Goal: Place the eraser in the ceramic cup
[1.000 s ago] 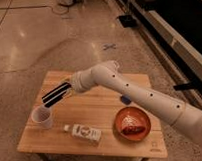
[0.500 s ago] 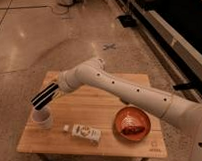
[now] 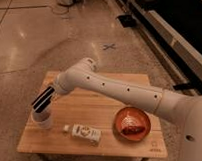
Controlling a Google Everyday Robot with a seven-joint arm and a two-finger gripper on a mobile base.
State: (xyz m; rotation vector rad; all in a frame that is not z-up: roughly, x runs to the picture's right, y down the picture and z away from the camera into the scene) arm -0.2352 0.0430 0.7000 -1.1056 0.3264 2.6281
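here, at the table's left edge, the gripper hangs right above the ceramic cup, fingers clamped on the dark eraser, its lower end at the cup's rim. a white bottle lies beside, then an orange-red bowl.

Hand directly above ceramic cup

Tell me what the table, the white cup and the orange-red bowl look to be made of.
Table: pale wood, matte, with faint board lines. Ceramic cup: probably glazed ceramic, plain white and smooth, though plastic would look similar. Orange-red bowl: glossy, likely plastic or glazed ceramic; a bright sheen shows on its inside. The gripper hangs right over the cup, dark, with pale stripes; the eraser cannot be told apart from it.
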